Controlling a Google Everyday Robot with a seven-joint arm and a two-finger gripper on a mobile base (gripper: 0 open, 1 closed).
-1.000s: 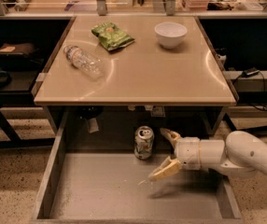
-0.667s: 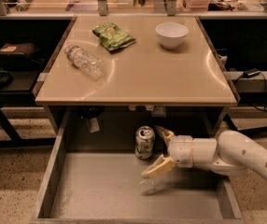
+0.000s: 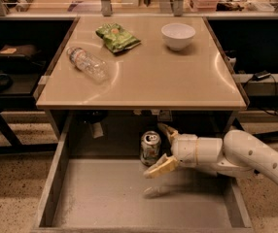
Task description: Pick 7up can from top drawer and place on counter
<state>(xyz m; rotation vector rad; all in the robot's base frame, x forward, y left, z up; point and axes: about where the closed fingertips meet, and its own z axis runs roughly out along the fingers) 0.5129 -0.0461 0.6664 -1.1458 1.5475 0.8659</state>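
The 7up can (image 3: 150, 147) stands upright at the back of the open top drawer (image 3: 105, 198), just under the counter's front edge. Its silver top with pull tab faces up. My gripper (image 3: 161, 148) reaches in from the right, open, with one tan finger (image 3: 167, 130) behind the can and the other finger (image 3: 160, 167) in front of it. The fingers flank the can's right side and do not squeeze it. The beige counter (image 3: 168, 76) spreads above the drawer.
On the counter lie a clear plastic bottle (image 3: 87, 63) at the left, a green snack bag (image 3: 117, 36) at the back, and a white bowl (image 3: 178, 35) at the back right. My white arm (image 3: 246, 159) crosses the drawer's right wall.
My gripper has moved left toward the can, and its fingers now bracket the can's right side. The can has not moved.
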